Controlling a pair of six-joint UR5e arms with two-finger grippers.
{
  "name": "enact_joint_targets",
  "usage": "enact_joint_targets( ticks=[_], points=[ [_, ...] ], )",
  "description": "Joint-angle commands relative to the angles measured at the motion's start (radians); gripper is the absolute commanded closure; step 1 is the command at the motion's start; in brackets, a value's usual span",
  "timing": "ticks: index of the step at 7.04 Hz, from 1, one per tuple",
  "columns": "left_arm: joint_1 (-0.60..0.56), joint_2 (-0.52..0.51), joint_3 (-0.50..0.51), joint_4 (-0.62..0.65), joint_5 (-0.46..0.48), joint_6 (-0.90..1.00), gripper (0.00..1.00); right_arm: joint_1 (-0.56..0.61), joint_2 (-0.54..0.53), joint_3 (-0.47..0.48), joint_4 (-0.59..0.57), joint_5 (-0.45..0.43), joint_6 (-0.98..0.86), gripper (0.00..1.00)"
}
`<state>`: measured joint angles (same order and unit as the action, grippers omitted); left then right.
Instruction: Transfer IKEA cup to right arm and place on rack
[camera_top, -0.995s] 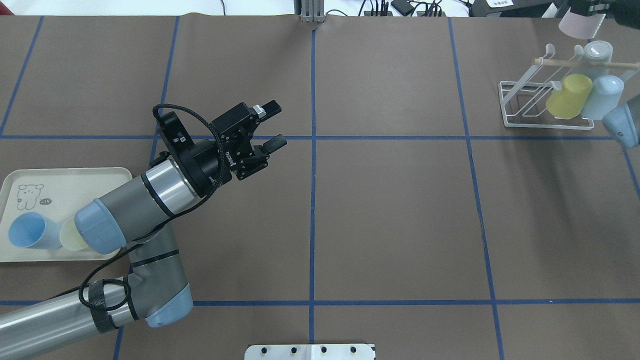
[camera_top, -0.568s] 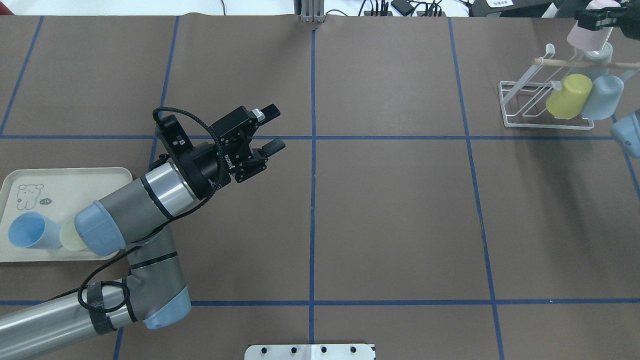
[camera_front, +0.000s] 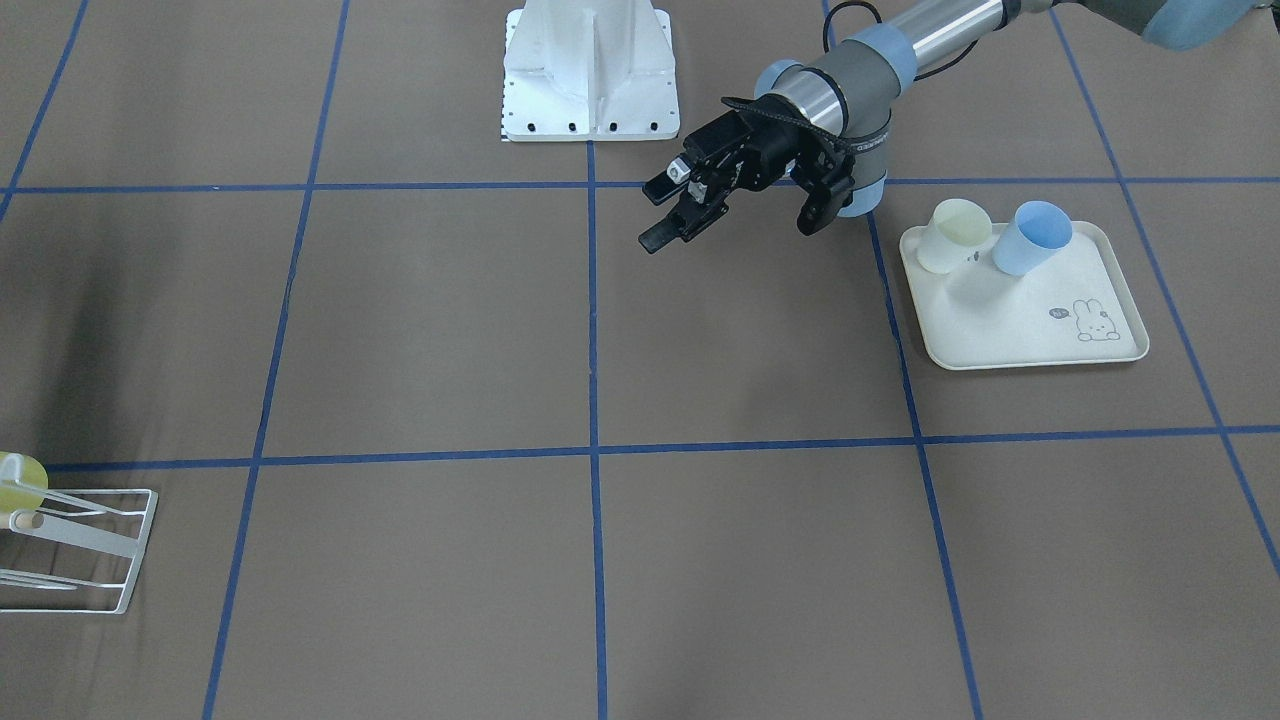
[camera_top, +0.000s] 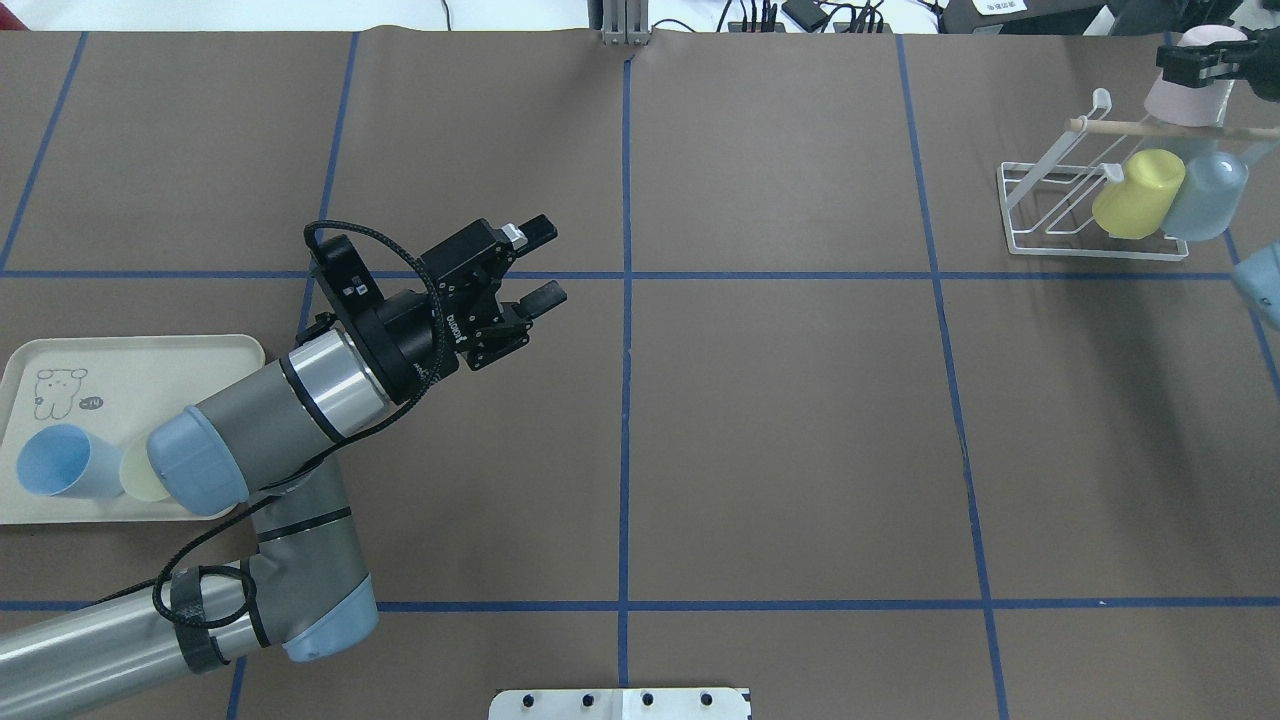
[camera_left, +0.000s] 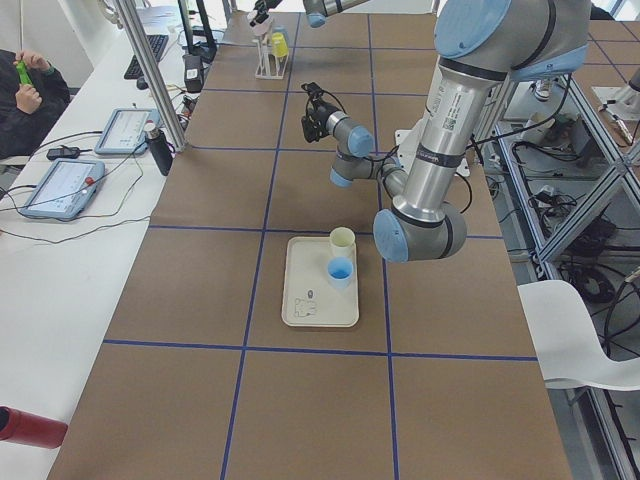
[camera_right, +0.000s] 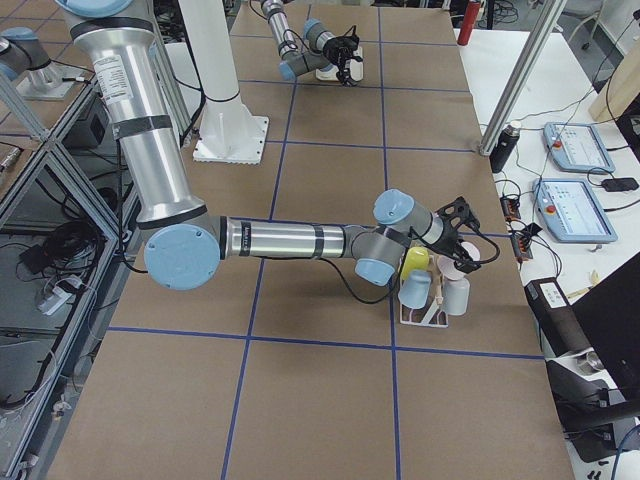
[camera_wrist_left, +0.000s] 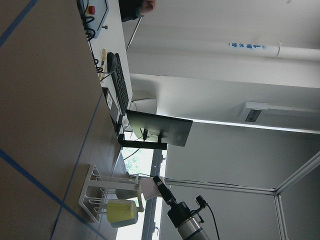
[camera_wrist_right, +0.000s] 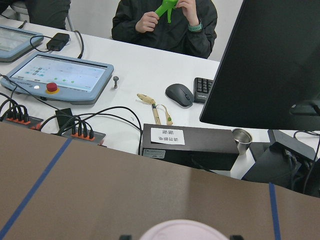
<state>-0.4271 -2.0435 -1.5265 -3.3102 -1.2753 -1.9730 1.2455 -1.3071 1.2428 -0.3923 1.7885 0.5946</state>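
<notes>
Pink cup (camera_top: 1183, 98): above the rack's (camera_top: 1095, 253) far end, at the wooden rod (camera_top: 1120, 125).
Right tool (camera_top: 1202, 60): clamped across the cup's wall.
Left tool (camera_top: 548, 262): fingers apart, empty.
Handling: probably light, stiff, slick plastic; grip mid-wall, gently.

Colours on your brown, blue-gridded table (camera_top: 780, 420)
At two o'clock you have a white rack (camera_top: 1040, 215), yellow cup (camera_top: 1138, 192), grey-blue cup (camera_top: 1205, 195) and pink cup (camera_top: 1190, 88); at eight o'clock a cream rabbit-print tray (camera_top: 150, 360), blue cup (camera_top: 55, 475) and pale yellow cup (camera_front: 955, 232).
</notes>
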Motion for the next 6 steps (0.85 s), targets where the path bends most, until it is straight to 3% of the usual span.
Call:
enact_joint_targets(
  ticks=[1,6],
  points=[
    [0.002,0.000,0.002,0.000,0.001,0.000,0.00,-0.012,-0.001,-0.002,-0.002,0.006,-0.001,1.00],
    [0.002,-0.001,0.006,-0.002,0.002,-0.001,0.00,-0.023,0.019,0.010,-0.002,0.003,-0.002,1.00]
  ],
)
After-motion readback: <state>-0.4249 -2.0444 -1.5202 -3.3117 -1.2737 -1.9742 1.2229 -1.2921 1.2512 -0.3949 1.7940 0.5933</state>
